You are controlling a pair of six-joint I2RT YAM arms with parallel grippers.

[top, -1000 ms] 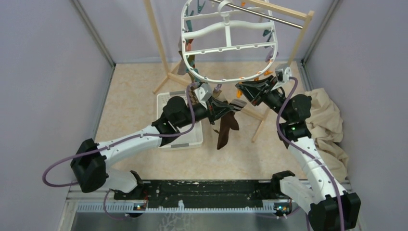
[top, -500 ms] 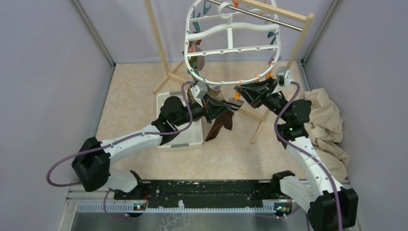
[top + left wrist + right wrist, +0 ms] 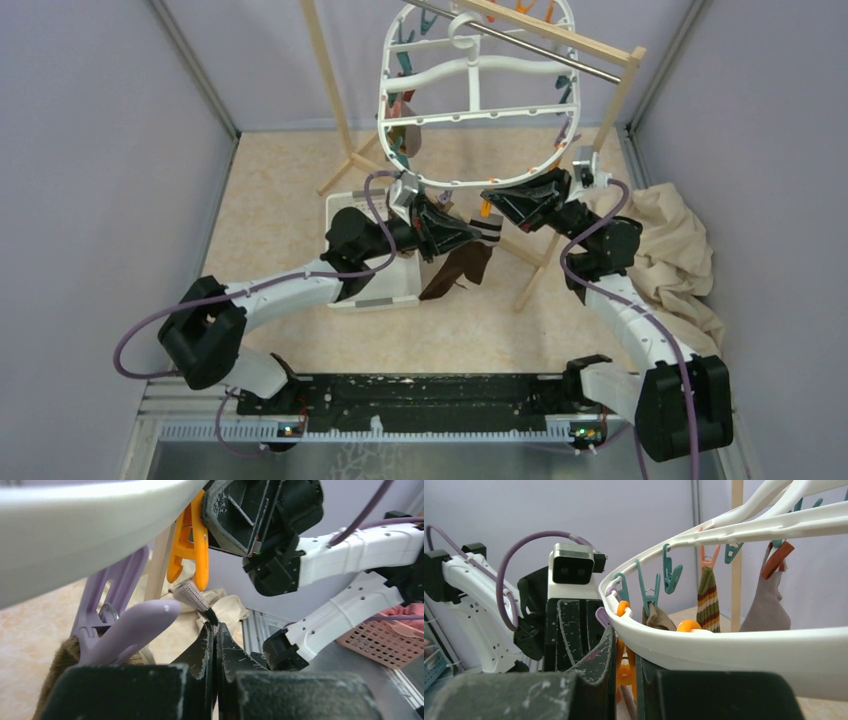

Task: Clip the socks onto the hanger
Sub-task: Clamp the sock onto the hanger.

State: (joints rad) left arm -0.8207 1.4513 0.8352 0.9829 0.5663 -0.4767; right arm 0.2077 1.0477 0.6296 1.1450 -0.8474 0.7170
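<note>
**Left tool** (image 3: 215,639): the jaws are pressed fully together. They pinch the dark brown sock (image 3: 455,270) just under its cuff. The ribbed, soft-knit cuff stands out above the fingertips, leaning a little to one side. The limp foot hangs below, over the desk (image 3: 270,230).

**Right tool** (image 3: 624,655): it is closed to a narrow gap on the upper handles of the orange peg (image 3: 192,545). This hard, glossy plastic clip hangs from the near rim of the hanger (image 3: 470,72).

**Governing relation:** the cuff lies directly beneath the peg's lower tips, touching them or very nearly so. The sock's long axis is near vertical and roughly in line with the peg. The left tool is the nearer one and comes from below; the right tool holds the peg from above.

Whether the peg's tips are parted enough to admit the cuff cannot be settled from the wrist views. The next move probably calls for a short upward feed of the cuff between those tips.

**Surroundings:**
- A smooth purple peg (image 3: 115,610) hangs just beside the orange one.
- A striped sock (image 3: 707,597) and a grey-brown sock (image 3: 769,605) hang clipped along the farther rim of the rigid, white, ribbed oval frame.
- The hanger hooks over the metal bar (image 3: 540,45) of the wooden rack (image 3: 325,90).
- A crumpled beige cloth (image 3: 680,250) lies at the right.
</note>
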